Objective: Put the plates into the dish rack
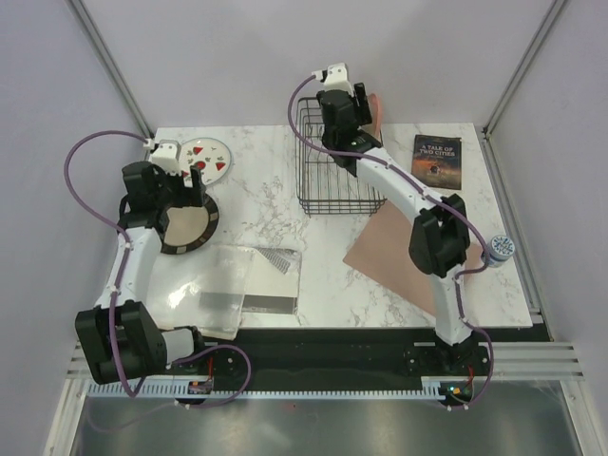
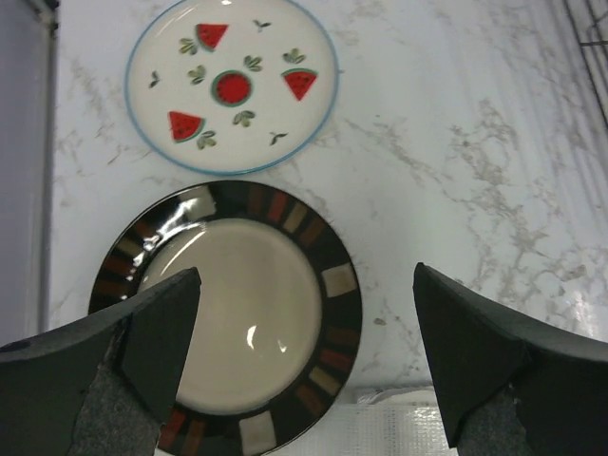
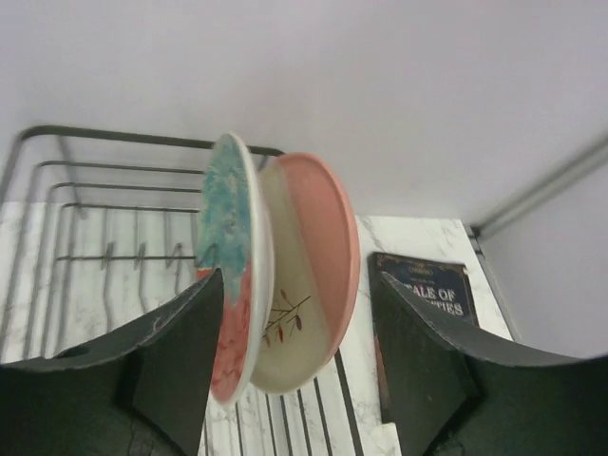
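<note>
Two plates stand on edge in the black wire dish rack (image 3: 104, 190): a red one with a teal flower (image 3: 226, 237) and a pink-and-cream one with a twig (image 3: 309, 256). My right gripper (image 3: 296, 285) is open, holding neither plate. From above, it hangs over the rack's (image 1: 328, 190) far right corner. On the table lie the dark-rimmed cream plate (image 2: 237, 304) and the white plate with red fruit marks (image 2: 233, 84). My left gripper (image 2: 306, 285) is wide open above the dark-rimmed plate's far edge, holding nothing.
A dark paperback book (image 1: 437, 160) lies right of the rack. A pinkish-brown mat (image 1: 394, 256) lies under the right arm. Clear plastic sheets (image 1: 237, 285) lie at the front left. A small grey round object (image 1: 500, 249) sits at the right edge.
</note>
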